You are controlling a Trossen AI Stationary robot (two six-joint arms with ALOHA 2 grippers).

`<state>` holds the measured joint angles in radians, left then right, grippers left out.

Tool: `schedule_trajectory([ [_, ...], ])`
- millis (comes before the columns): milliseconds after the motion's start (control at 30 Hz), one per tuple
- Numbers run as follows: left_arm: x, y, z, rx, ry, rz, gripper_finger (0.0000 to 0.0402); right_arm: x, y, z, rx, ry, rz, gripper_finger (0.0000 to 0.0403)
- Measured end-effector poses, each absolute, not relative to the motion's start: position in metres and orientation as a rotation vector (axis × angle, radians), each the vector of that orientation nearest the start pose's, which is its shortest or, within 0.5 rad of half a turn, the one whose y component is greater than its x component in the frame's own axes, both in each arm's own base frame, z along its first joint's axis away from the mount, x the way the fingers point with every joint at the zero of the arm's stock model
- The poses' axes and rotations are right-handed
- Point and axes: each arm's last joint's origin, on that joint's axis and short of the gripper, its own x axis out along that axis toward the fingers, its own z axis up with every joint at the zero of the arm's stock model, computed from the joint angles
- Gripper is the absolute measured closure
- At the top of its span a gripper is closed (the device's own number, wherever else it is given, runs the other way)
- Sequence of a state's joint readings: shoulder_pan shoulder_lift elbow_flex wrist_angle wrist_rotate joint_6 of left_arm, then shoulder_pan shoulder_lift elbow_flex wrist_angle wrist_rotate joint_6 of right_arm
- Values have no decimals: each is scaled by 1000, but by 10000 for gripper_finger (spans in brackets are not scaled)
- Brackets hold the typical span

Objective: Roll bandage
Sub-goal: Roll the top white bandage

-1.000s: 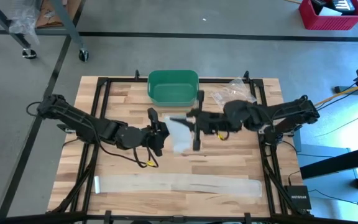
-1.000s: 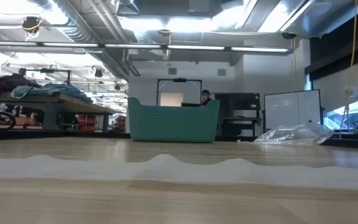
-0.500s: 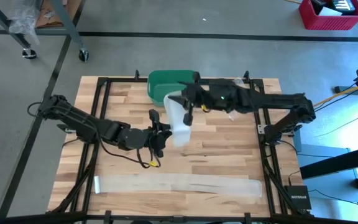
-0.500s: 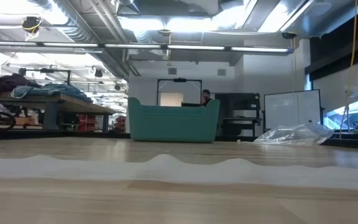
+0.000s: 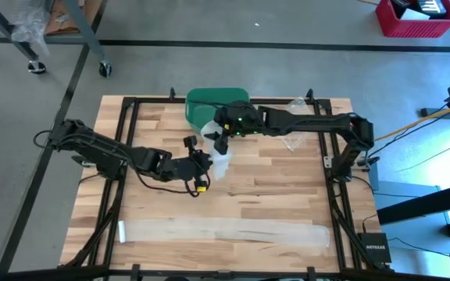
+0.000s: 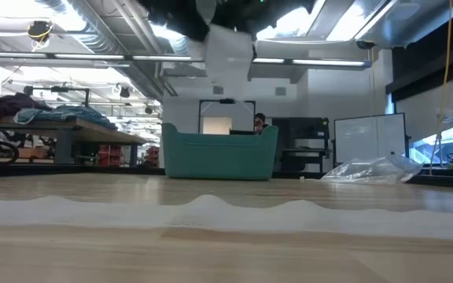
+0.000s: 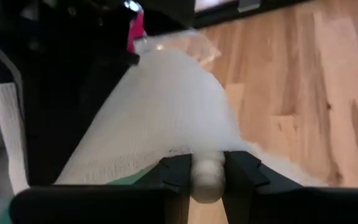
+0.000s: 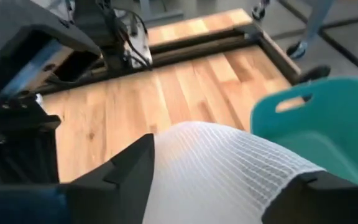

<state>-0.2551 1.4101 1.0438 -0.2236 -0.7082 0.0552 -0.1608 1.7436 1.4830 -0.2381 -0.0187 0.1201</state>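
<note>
A white mesh bandage (image 5: 219,156) hangs in the air between my two grippers, in front of the green bin (image 5: 217,105). My left gripper (image 5: 201,161) is shut on its bunched end (image 7: 207,177). My right gripper (image 5: 222,139) stands open by the bin's near wall, with the bandage's wide end (image 8: 222,171) lying between its fingers. In the low view the bandage (image 6: 228,47) shows at the top under the dark grippers. A second bandage (image 5: 225,232) lies flat along the table's near edge. My left gripper pinches the bandage's gathered, rolled-up end (image 7: 207,180) between its two fingers (image 7: 176,174). It comes from the table's left, slanting down. From there the mesh fans out toward my right gripper, clear of the table. My right gripper's spread fingers (image 8: 129,168) flank the wide end (image 8: 229,162). The mesh fills the gap between them; whether they touch it, I cannot tell.
The green bin stands at the table's far edge, just behind both grippers. A crumpled clear plastic bag (image 5: 294,117) lies to its right. The flat bandage (image 6: 211,211) crosses the near part of the table. Bare wood lies between it and the grippers.
My right gripper has swung from the table's middle toward the far edge and left, to the bin, and has come down; the bandage now shows in the low view. The bandage span has shortened and bunched. My left gripper has sunk a little and rolled.
</note>
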Motion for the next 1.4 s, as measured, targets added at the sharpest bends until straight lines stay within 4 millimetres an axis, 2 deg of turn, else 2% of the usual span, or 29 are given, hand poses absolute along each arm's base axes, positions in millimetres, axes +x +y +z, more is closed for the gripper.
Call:
schedule_trajectory([
  [133, 298, -49, 273, 259, 565, 407, 347, 399, -63, 312, 193, 477, -173, 162],
  [267, 298, -42, 269, 218, 572, 410, 347, 398, -63, 313, 312, 492, -204, 162],
  [367, 298, -42, 269, 217, 577, 409, 347, 399, -63, 325, 395, 443, -229, 162],
  [433, 298, -42, 269, 217, 577, 405, 347, 398, -63, 330, 395, 432, -218, 162],
  [533, 298, -43, 269, 219, 578, 399, 347, 395, -61, 328, 420, 519, -172, 162],
  [800, 298, -43, 269, 228, 580, 396, 347, 385, -64, 343, 410, 601, -248, 162],
  [1000, 298, -43, 269, 228, 579, 395, 347, 384, -56, 358, 334, 547, -225, 162],
  [1100, 298, -44, 269, 230, 579, 392, 347, 380, -53, 351, 338, 633, -176, 162],
  [1167, 297, -45, 269, 230, 578, 389, 347, 373, -53, 350, 306, 684, -192, 162],
  [1267, 297, -48, 269, 232, 574, 381, 347, 351, -47, 368, 221, 698, -202, 162],
  [1333, 297, -49, 270, 233, 567, 376, 347, 333, -39, 380, 155, 722, -173, 162],
  [1400, 296, -50, 272, 229, 553, 371, 347, 317, -24, 384, 75, 752, -77, 162],
])
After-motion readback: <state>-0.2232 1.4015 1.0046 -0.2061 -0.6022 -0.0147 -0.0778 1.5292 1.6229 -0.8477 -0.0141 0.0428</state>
